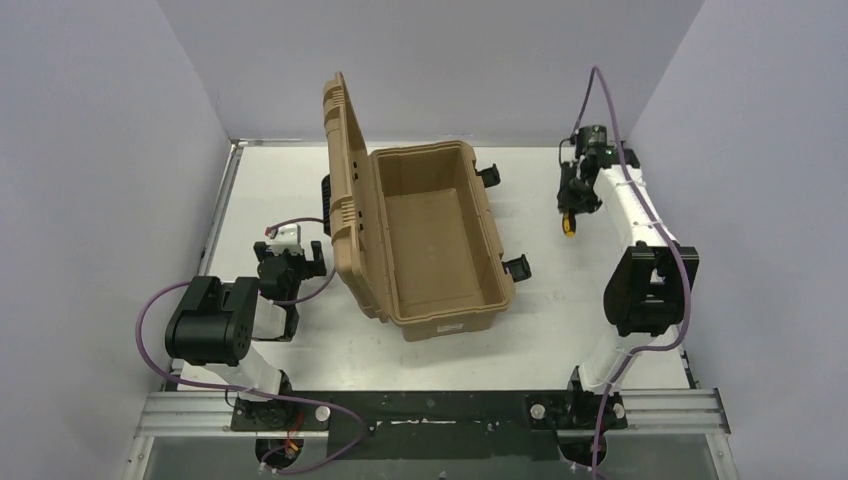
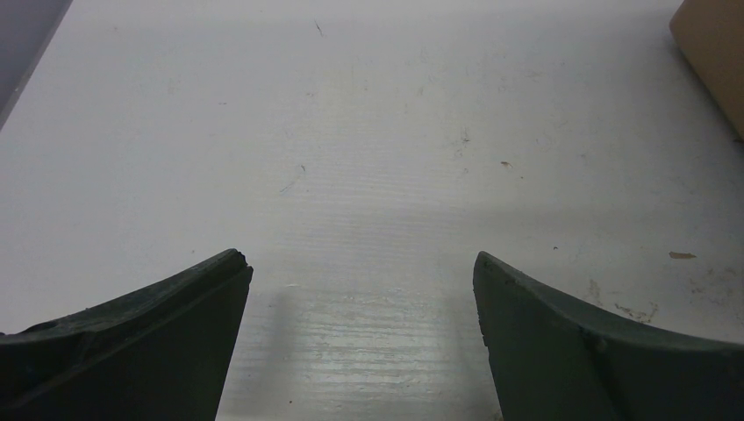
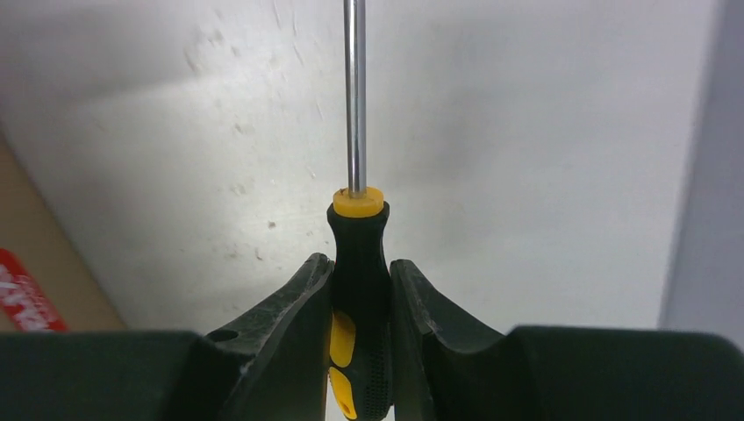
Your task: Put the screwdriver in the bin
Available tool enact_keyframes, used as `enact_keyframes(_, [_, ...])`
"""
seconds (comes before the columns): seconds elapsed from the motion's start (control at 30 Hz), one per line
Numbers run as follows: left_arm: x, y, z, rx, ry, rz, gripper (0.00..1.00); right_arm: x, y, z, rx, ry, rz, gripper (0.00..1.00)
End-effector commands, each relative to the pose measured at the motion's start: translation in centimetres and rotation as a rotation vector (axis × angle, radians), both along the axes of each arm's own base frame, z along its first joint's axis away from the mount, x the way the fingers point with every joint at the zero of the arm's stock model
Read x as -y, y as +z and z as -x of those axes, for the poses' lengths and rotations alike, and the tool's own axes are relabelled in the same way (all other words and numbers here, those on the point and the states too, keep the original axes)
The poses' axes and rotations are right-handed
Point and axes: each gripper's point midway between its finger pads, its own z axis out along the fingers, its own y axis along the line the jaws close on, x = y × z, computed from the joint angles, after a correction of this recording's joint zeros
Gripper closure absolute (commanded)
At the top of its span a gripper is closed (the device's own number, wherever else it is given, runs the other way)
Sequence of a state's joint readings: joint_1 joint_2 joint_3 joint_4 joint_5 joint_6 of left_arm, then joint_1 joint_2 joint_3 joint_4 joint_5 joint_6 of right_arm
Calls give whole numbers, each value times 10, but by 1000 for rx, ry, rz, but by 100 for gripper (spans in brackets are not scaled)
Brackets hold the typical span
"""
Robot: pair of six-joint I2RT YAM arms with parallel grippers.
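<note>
Grip: the screwdriver (image 3: 358,230) is clamped by its black-and-yellow handle in the right gripper (image 3: 360,268), with the shaft pointing away from the wrist.
Place: it is held at the tabletop's (image 3: 544,158) far right, well apart from the open bin (image 1: 440,158); whether it is lifted cannot be told.
Left gripper (image 2: 360,263): spread apart, nothing held.
Slip risk: the rounded handle could be twisted loose in transit.
Snag risk: the shaft could be caught on the bin's wall if carried low.
</note>
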State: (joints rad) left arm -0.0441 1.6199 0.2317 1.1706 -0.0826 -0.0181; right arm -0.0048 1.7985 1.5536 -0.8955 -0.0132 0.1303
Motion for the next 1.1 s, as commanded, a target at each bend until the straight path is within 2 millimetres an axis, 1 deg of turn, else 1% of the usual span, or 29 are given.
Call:
enact_keyframes(0.0, [0, 21, -10, 77, 6, 3, 3, 8, 92, -4, 126, -89, 21, 100])
enact_keyframes(0.03, [0, 21, -10, 77, 6, 4, 3, 5, 102, -6, 137, -94, 1, 100])
enact_keyframes(0.07, [0, 21, -10, 76, 7, 4, 3, -2, 112, -9, 149, -88, -18, 100])
enact_keyframes(0.17, [0, 21, -10, 78, 7, 3, 3, -34, 140, -15, 187, -56, -55, 100])
enact_keyframes(0.23, [0, 21, -10, 77, 6, 3, 3, -63, 154, -19, 218, -25, -87, 100])
enact_keyframes(0.27, [0, 21, -10, 78, 6, 4, 3, -80, 161, -21, 236, -2, -105, 100])
enact_keyframes(0.3, [0, 21, -10, 77, 6, 4, 3, -103, 168, -22, 253, 30, -159, 100])
enact_keyframes(0.4, [0, 21, -10, 76, 6, 4, 3, -163, 180, -21, 296, 98, -257, 100])
enact_keyframes(0.5, [0, 21, -10, 77, 7, 3, 3, -225, 184, -12, 315, 178, -326, 100])
enact_keyframes(0.57, [0, 21, -10, 76, 7, 3, 3, -262, 180, -4, 311, 237, -348, 100])
enact_keyframes(0.63, [0, 21, -10, 77, 7, 3, 3, -288, 167, 2, 294, 278, -347, 100])
enact_keyframes(0.7, [0, 21, -10, 77, 6, 4, 3, -307, 148, 8, 263, 305, -337, 100])
enact_keyframes(0.77, [0, 21, -10, 77, 6, 3, 3, -317, 126, 7, 251, 317, -331, 100])
enact_keyframes(0.8, [0, 21, -10, 77, 6, 3, 3, -322, 112, 8, 236, 322, -327, 100])
enact_keyframes(0.83, [0, 21, -10, 77, 6, 3, 3, -325, 91, 10, 207, 324, -317, 100])
enact_keyframes(0.9, [0, 21, -10, 76, 6, 3, 3, -332, 62, 11, 173, 336, -304, 100])
enact_keyframes(1.0, [0, 21, -10, 76, 6, 3, 3, -337, 26, 16, 109, 354, -281, 100])
enact_keyframes(1.07, [0, 21, -10, 77, 7, 3, 3, -337, 3, 17, 82, 358, -256, 100])
